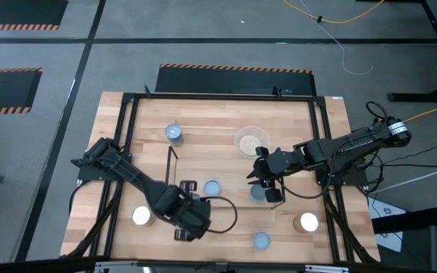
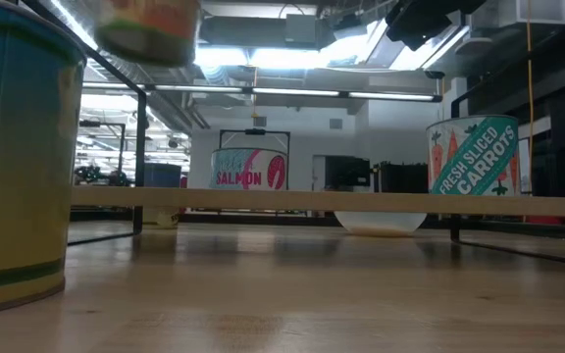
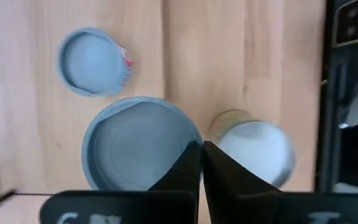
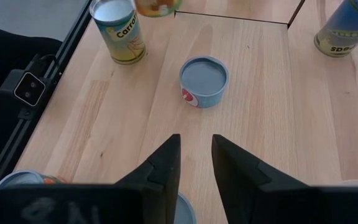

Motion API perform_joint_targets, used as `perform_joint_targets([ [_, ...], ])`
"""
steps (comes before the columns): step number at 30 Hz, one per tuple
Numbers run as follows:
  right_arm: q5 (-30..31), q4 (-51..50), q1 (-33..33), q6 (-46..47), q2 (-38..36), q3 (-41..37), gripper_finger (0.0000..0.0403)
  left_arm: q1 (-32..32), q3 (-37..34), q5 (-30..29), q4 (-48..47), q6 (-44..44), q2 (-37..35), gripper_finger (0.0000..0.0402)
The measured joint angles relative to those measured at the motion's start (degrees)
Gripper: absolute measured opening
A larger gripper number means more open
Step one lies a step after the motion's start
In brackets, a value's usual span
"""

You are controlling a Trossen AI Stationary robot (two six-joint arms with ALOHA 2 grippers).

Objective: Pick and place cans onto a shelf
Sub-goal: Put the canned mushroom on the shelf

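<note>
Blue-and-yellow can (image 2: 13,157) close at near table edge.
Left gripper (image 3: 201,163) closed, holding blue-lidded can (image 3: 138,143); right gripper (image 4: 196,163) slightly parted, empty, hovering mid-table.

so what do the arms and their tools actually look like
Both arms are dark, almost black, built from jointed blocky segments. The left arm trails a black cable that loops across the wood near its tool. The right arm has a round pale end cap at its base and black cables beside it. The right tool has two flat, tapering dark fingers.
</note>
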Motion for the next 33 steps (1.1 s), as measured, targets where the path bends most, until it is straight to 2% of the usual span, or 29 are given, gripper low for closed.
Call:
perform_joint_targets([
  [7, 0.0, 0.0, 0.0, 0.0, 0.0, 0.0, 0.0096, 3.2, -0.1, -0.9, -1.6, 7.3, 0.0, 0.0],
  [14, 0.0, 0.0, 0.0, 0.0, 0.0, 0.0, 0.0096, 5.1, -6.6, 0.4, -0.9, 10.2, -0.1, 0.0],
  [26, 0.0, 0.0, 0.0, 0.0, 0.0, 0.0, 0.0096, 7.5, -16.0, 2.1, 6.0, 13.1, -0.1, 0.0],
  [33, 0.0, 0.0, 0.0, 0.0, 0.0, 0.0, 0.0096, 7.6, -17.7, 2.6, 8.3, 13.1, -0.1, 0.0],
])
